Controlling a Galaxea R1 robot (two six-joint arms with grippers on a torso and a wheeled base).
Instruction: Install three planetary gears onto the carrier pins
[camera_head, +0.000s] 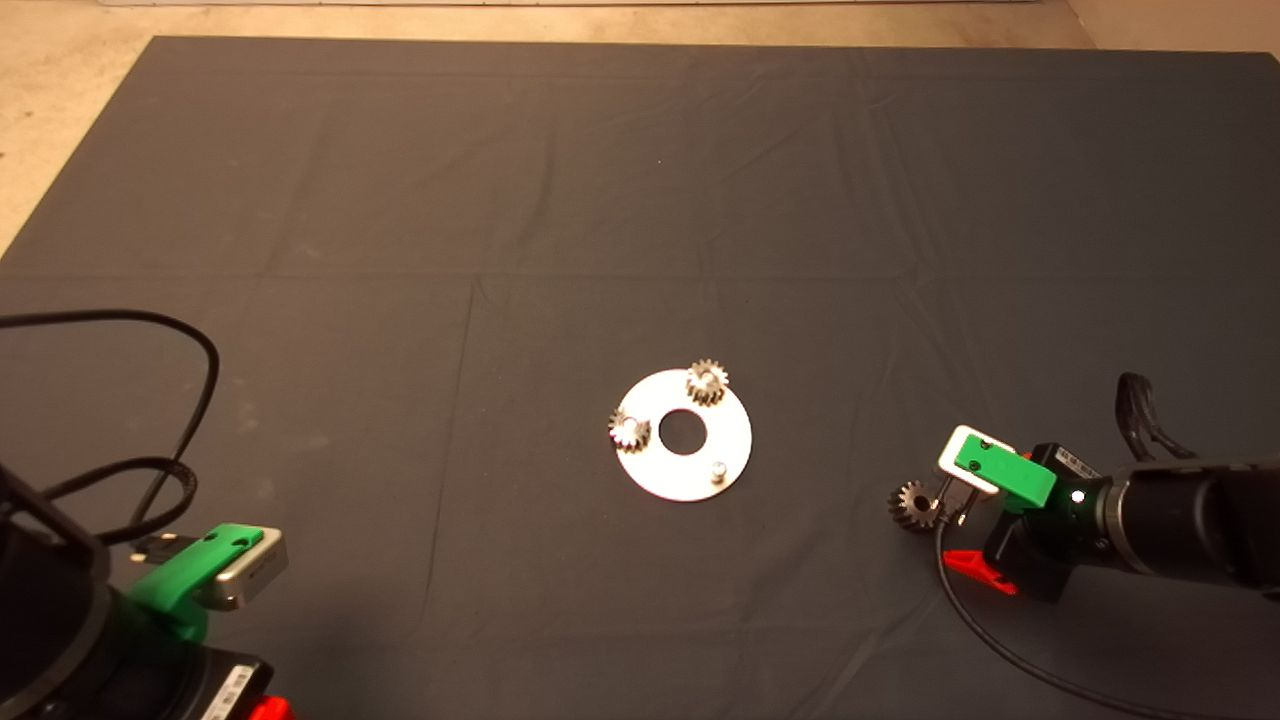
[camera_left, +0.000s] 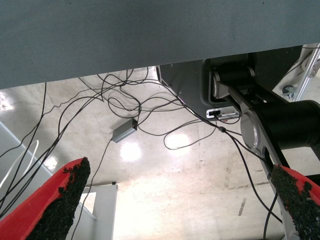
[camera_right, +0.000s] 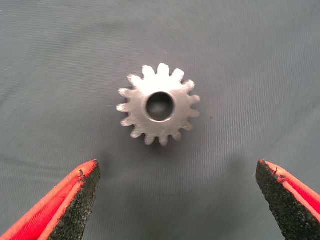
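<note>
The disc (camera_head: 684, 435) lies flat on the mat (camera_head: 640, 200) a little below the mat's middle. Two gears sit on it over their pins: one (camera_head: 707, 381) at the disc's 1 o'clock, the other (camera_head: 629, 429) at its 9 o'clock. The third pin (camera_head: 718, 470) stands bare at the disc's 5 o'clock. The third gear (camera_head: 914, 504) lies flat on the mat, well apart from the disc at its 4 o'clock, bore up.

The right pincer (camera_right: 177, 200) hangs just beside this gear, pointing down at the mat, its arm coming in from 3 o'clock. In the right wrist view the gear (camera_right: 159, 104) lies just beyond the two red fingertips (camera_right: 75, 200), which stand wide apart on either side and touch nothing; the pincer is released.

The left pincer (camera_left: 175, 205) waits at the mat's 7 o'clock edge, far from the disc. Its fingers (camera_left: 60, 200) are also spread and hold nothing. Its wrist view shows the mat's edge, the floor (camera_left: 175, 175) beyond with loose black cables (camera_left: 125, 100) and a small grey box (camera_left: 124, 132), and part of the robot's own frame (camera_left: 260, 115).
</note>
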